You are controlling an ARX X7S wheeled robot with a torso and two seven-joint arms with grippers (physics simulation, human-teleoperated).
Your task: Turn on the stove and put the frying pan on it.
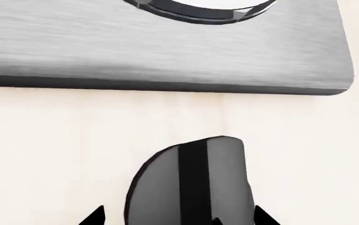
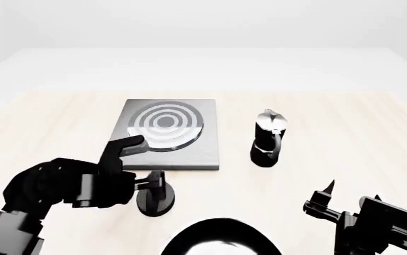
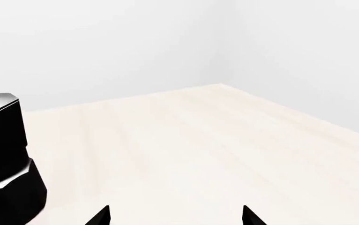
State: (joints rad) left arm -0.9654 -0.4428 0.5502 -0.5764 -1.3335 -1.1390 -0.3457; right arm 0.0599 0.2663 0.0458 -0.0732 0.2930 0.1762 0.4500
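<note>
The stove (image 2: 197, 150) is a flat grey plate with a ringed burner (image 2: 164, 125); its near edge (image 1: 167, 56) crosses the top part of the left wrist view. The stove's black round knob (image 2: 155, 201) stands apart in front of the plate. My left gripper (image 2: 143, 162) is open at the knob. In the left wrist view the knob (image 1: 192, 183) sits between the two fingertips of the left gripper (image 1: 179, 216), with a gap on one side. The frying pan (image 2: 218, 236) shows only as a dark rounded shape at the bottom edge. My right gripper (image 2: 349, 196) (image 3: 176, 216) is open and holds nothing.
A black-and-silver moka pot (image 2: 269, 139) stands right of the stove; its base (image 3: 1, 164) is close to the right gripper. The pale wooden table (image 2: 331, 117) runs back to a white wall.
</note>
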